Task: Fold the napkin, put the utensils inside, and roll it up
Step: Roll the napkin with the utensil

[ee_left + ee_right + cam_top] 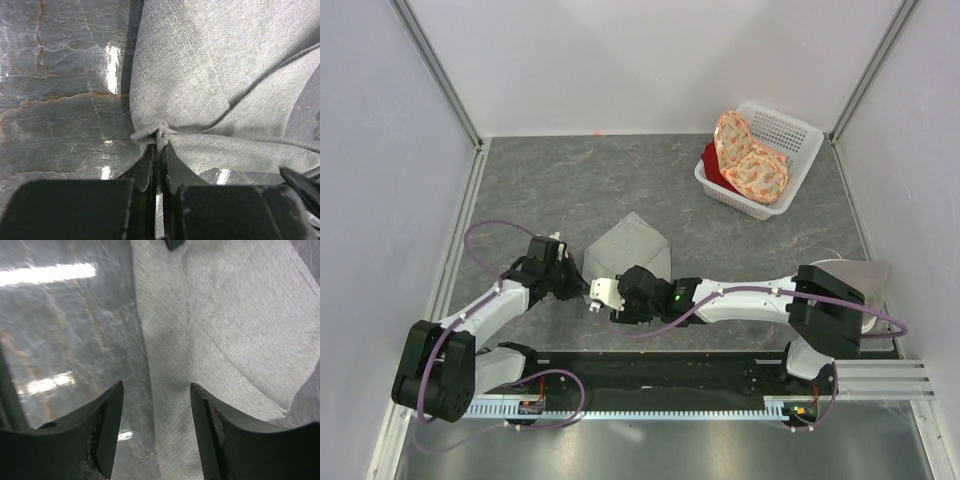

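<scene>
- Grey marbled surface point(540, 180) carries the napkin point(632, 245) near its middle, partly folded; seen from overhead, its near edge is hidden beneath the arms.
- Left gripper point(159, 150) reaches in low from the left, clamped on a bunched bit of the cloth's edge.
- Right gripper point(156, 386) hangs over the napkin's edge, jaws apart, holding nothing.

There is one grey napkin point(632, 245) on the one bench point(550, 180). One white basket point(807, 140) stands at the far right. It holds two orange flowered cloths, a far flowered cloth point(731, 140) and a near flowered cloth point(766, 176), plus one red cloth point(711, 160). One pale cloth point(868, 272) lies at the near right. There are two arms with two end effectors, the left end effector point(159, 150) and the right end effector point(156, 395).
</scene>
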### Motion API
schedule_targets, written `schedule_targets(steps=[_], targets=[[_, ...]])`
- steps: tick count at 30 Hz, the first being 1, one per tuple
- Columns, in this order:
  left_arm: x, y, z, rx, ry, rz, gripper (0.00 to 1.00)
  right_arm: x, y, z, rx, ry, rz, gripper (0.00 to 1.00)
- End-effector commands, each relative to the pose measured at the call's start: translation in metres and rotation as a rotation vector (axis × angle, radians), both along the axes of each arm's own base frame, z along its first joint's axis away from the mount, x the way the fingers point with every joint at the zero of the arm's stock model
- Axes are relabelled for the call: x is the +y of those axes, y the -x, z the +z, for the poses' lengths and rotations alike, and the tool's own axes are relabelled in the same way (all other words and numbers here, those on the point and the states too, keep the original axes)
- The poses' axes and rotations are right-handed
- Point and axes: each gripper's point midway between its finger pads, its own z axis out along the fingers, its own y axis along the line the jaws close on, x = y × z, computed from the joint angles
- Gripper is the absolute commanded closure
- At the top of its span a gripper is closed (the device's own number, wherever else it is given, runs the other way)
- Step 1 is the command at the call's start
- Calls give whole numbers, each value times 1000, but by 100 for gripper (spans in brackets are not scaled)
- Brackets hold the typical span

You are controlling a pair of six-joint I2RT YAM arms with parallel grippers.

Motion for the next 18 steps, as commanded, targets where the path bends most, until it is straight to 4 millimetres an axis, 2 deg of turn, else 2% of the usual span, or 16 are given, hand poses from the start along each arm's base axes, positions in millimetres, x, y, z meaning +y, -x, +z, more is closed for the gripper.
schedule_targets(steps=[1, 9, 17, 18], targets=[[-2, -5, 8, -22, -13, -45, 98, 6, -26, 1, -151, 3, -25, 36], [-3, -8, 11, -31, -11, -53, 98, 7, -31, -18, -179, 66, 15, 36], [-4, -7, 10, -25, -10, -60, 98, 11, -34, -35, -119, 89, 37, 39], [-5, -8, 11, -26, -6, -61, 98, 8, -33, -42, -92, 108, 42, 41]])
